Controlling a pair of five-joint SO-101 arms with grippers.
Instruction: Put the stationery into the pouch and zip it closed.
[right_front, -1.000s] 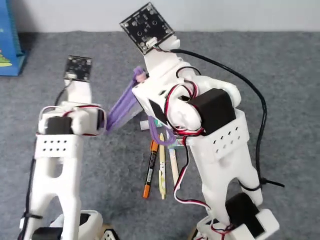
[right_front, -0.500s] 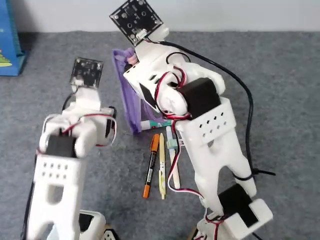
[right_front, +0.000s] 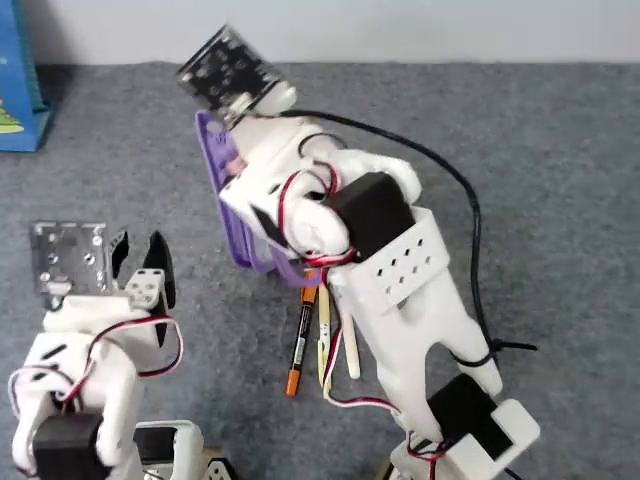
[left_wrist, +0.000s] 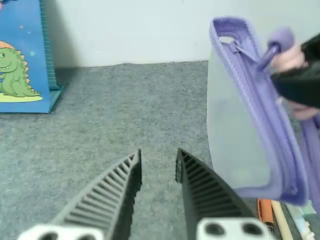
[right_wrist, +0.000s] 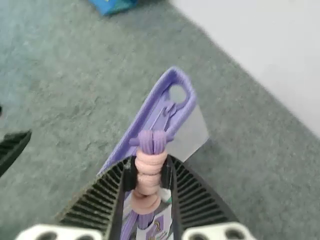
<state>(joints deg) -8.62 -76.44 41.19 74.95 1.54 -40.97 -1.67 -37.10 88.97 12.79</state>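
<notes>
Light: bright, soft, even; diffuse, from overhead
Shadows: weak, soft-edged; dim patch on grey mat (right_front: 560, 180) under right arm (right_front: 400, 290), darker strip at foot of blue box (left_wrist: 25, 60) by the wall (left_wrist: 125, 30)
Glare: wall v. bright, near washed out in both wrist views; mild sheen on white arm shells
Pouch: clear panel of pouch (left_wrist: 235, 140) looks milky w/ light coming thru

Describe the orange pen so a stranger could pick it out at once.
On the grey table, find the purple pouch in the right gripper. Just below it, toward the arms' bases, three stationery items lie side by side. The orange pen is the leftmost in the high view, dark-barrelled with orange ends, unlike the yellow pen and cream stick.
</notes>
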